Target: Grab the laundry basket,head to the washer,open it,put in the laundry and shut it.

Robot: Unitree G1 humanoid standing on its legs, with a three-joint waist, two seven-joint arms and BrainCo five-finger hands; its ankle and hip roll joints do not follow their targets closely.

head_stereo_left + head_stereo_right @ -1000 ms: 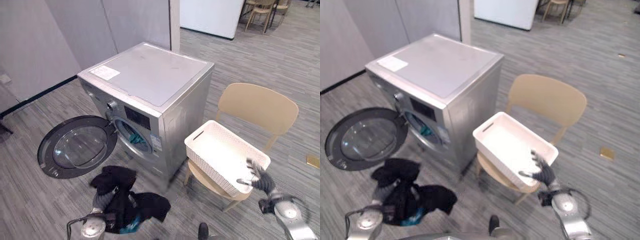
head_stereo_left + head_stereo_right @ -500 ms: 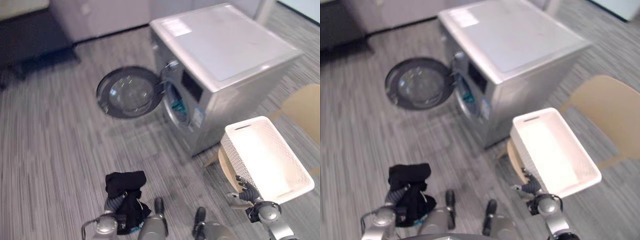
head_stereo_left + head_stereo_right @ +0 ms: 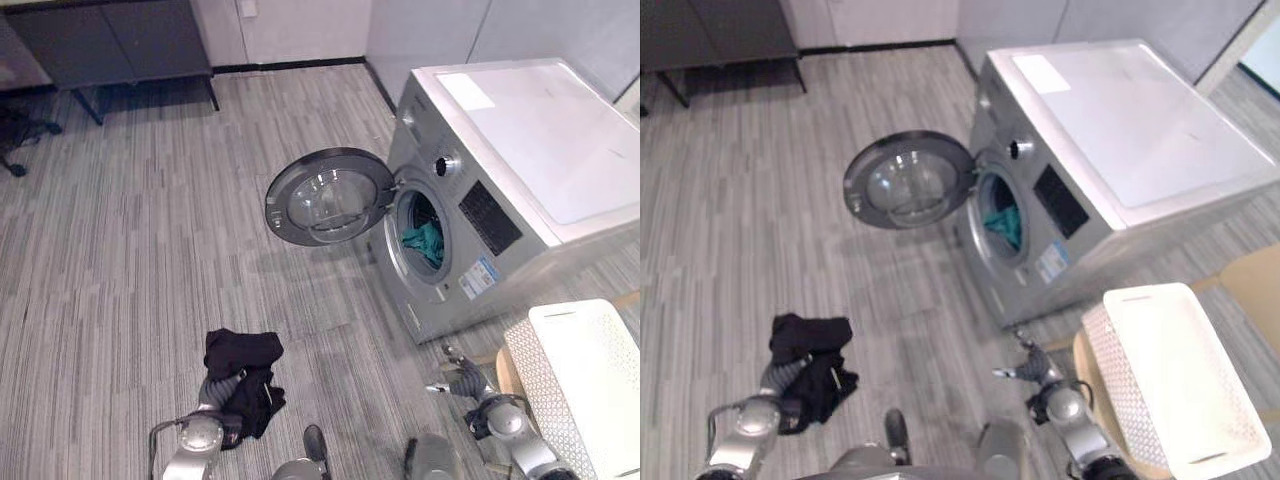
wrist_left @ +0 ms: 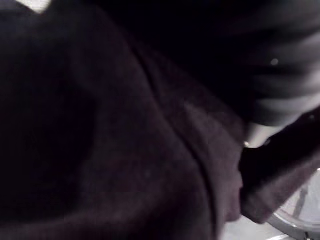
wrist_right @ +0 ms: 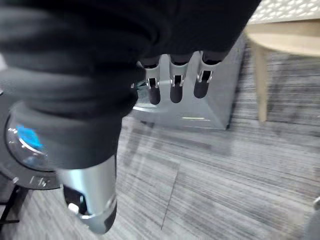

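Left robot hand [image 3: 232, 385], near left: covered by black laundry [image 3: 243, 352] draped over it, grip not discernible. Right robot hand [image 3: 462, 378], near right: fingers relaxed, empty. White laundry basket [image 3: 1170, 375]: on tan chair [image 3: 1252, 283], right. Silver washer [image 3: 510, 150], far right: door [image 3: 326, 196] stood open, teal garment [image 3: 425, 241] inside drum.

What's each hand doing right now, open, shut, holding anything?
Left hand: fingers hidden under the black clothes draped over it; cannot tell.
Right hand: fingers relaxed, open, holding nothing.
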